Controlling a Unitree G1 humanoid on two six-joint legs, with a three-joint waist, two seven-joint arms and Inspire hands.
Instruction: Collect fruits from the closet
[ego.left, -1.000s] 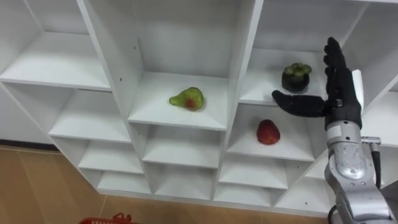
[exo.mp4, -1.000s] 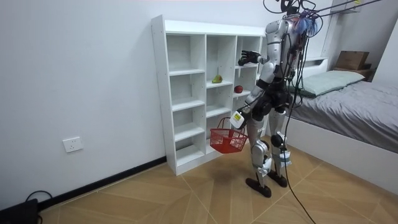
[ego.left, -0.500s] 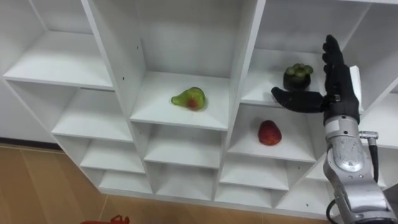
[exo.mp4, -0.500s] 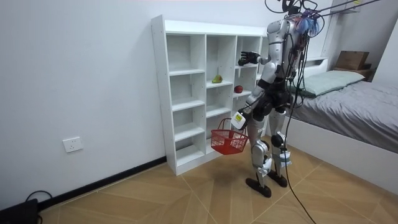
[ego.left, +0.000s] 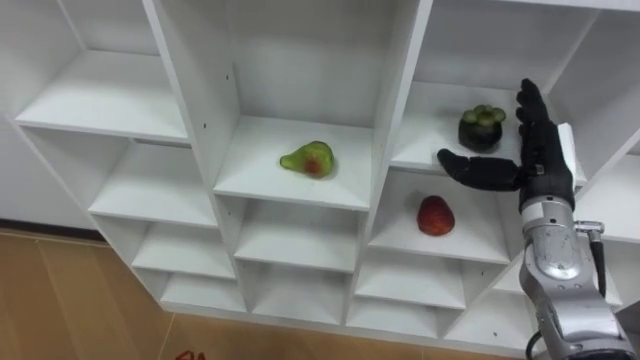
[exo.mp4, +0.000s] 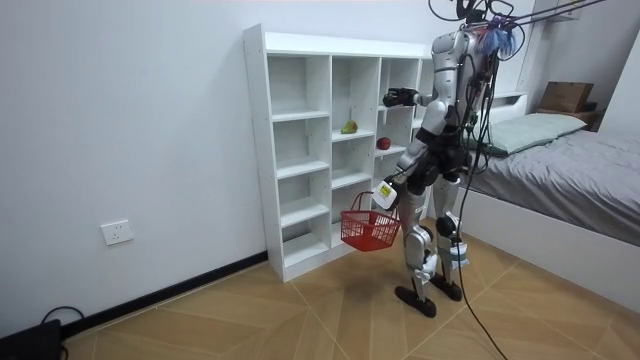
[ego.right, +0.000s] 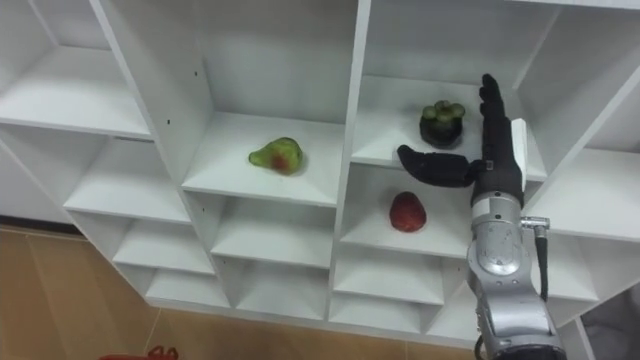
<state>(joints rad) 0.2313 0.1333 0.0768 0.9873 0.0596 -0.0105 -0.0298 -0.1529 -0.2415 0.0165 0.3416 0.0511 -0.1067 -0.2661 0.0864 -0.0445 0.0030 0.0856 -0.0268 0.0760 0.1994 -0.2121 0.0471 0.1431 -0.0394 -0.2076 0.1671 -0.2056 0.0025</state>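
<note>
Okay, risk check. Your right robot hand (ego.left: 546, 168) is up in front of the closet (ego.left: 396, 100), fingers straight and thumb spread wide, gripping nothing. It's lined up with the right-hand column, just in front of the mangosteen (ego.left: 482, 127). All three fruits are on the shelves: the mangosteen is in the upper right compartment, the red fruit (ego.left: 435, 215) is in the one right below, and the green pear (ego.left: 308, 159) is in the middle column.

Main worries:
- The thumb sits at the level of the shelf board under the mangosteen. Push straight in and I expect it to catch that edge, not clear it.
- The fingertips are close to the compartment's right wall, so there's little room to close round the fruit.
- The mangosteen is round and hard. A poke from straight fingers likely rolls it to the back, out of easy reach.
- The red basket (exo.mp4: 370, 228) hangs low from your left robot hand (exo.mp4: 383, 193), near the closet's lower shelves. I can't tell the grip from the room view. It's well below the fruit, so a release from up high could miss or bounce out.
</note>
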